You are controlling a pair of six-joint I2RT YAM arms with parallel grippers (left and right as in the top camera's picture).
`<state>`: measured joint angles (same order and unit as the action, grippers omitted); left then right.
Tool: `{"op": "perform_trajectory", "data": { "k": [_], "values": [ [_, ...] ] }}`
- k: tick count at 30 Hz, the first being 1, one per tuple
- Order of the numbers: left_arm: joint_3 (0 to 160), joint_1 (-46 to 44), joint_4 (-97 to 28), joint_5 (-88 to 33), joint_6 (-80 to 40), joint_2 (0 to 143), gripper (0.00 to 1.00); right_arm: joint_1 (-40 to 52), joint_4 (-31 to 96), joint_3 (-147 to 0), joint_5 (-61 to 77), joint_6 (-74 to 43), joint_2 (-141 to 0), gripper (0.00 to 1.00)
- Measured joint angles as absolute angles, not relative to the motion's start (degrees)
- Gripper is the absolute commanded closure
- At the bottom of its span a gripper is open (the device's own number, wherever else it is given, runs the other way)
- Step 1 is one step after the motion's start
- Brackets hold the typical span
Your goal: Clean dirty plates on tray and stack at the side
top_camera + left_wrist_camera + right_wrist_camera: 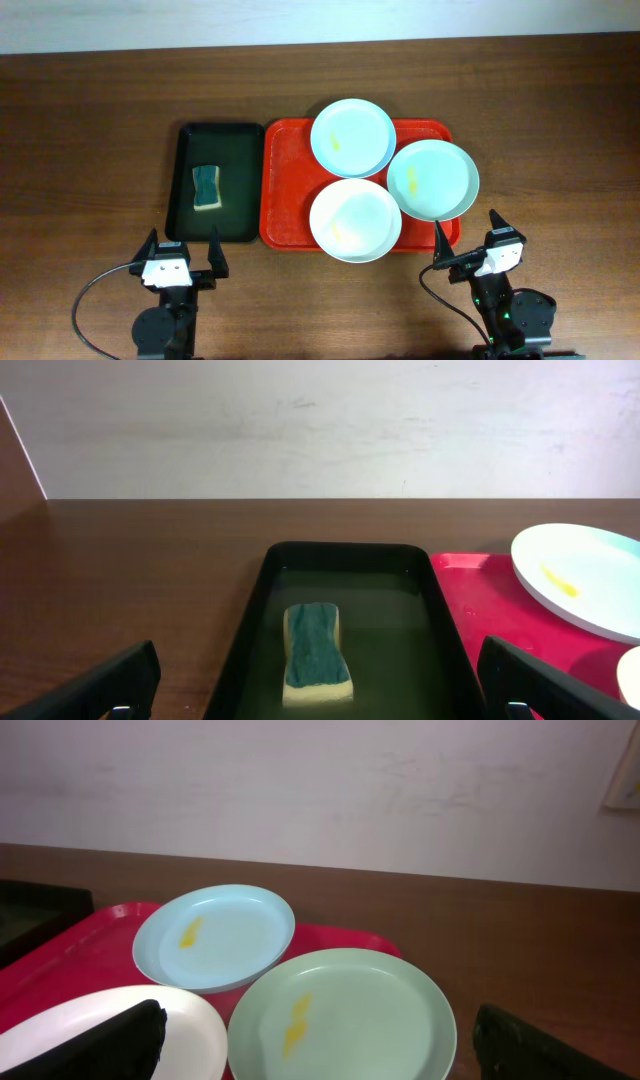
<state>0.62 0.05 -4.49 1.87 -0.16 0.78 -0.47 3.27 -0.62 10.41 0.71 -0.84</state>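
Observation:
Three plates lie on the red tray [290,165]: a pale blue plate [352,137] at the back, a pale mint green plate [432,179] at the right over the tray's rim, and a white plate [355,220] at the front. Each has a small yellow smear. The right wrist view shows the blue plate [215,938], the green plate [345,1015] and part of the white plate [190,1030]. My left gripper [183,256] is open and empty near the table's front edge. My right gripper [468,238] is open and empty, just in front of the green plate.
A dark green-black tray [212,180] stands left of the red tray and holds a green-and-yellow sponge [206,188]. The sponge [317,653] lies straight ahead in the left wrist view. Bare wooden table [80,150] surrounds both trays.

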Motion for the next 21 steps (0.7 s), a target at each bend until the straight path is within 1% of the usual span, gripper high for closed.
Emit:
{"op": "perform_trajectory", "data": {
  "k": [1,5,21],
  "values": [
    [0.62,0.05,-4.49,1.87,-0.14,0.78,0.01,-0.47,3.27,-0.62,10.41,0.73,-0.84,0.01],
    [0.62,-6.44,-4.49,1.45,0.03,0.8,0.01,-0.47,3.27,-0.62,10.41,0.71,-0.84,0.01],
    [0.62,-6.63,-4.51,1.48,0.03,0.8,0.01,-0.47,3.27,-0.62,10.41,0.69,-0.84,0.01]
  ]
}}
